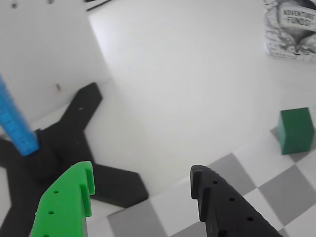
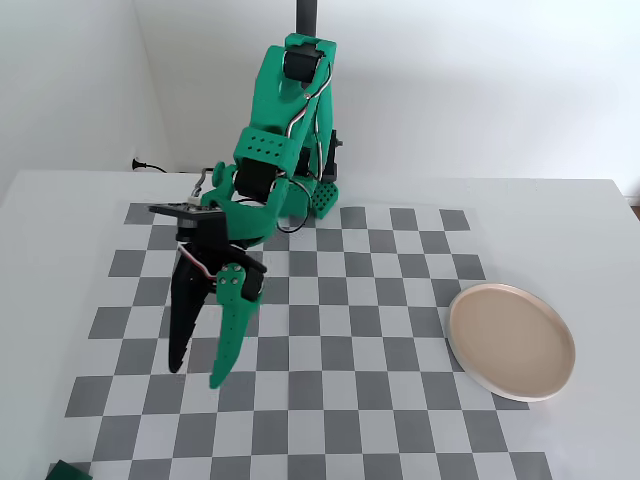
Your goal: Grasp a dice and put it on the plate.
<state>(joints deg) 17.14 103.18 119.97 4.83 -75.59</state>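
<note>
Gripper (image 2: 197, 375) hangs over the left side of the checkered mat (image 2: 380, 400) in the fixed view, fingers spread apart, nothing between them. 1 finger is black (image 2: 183, 320), the other bright green (image 2: 228, 335); both point down toward the near edge of the board. Wrist view shows the same 2 fingers at the bottom edge, green one (image 1: 66, 205) at left, black one (image 1: 222, 207) at right, wide gap between.

Dice (image 1: 296, 130): dark green cube, sits at the right edge of the wrist view on the mat's border, well apart from both fingers. In the fixed view only a dark green corner (image 2: 68, 470) shows at the bottom left, just off the checkers.

Plate (image 2: 511, 341): round, beige-pink with white rim, lies flat on the right side of the mat, well apart from the gripper. Nothing on it.

Wrist view also catches a black cross-shaped stand (image 1: 74, 148) with a blue post (image 1: 15, 121), and a printed box (image 1: 291, 27) at top right.
</note>
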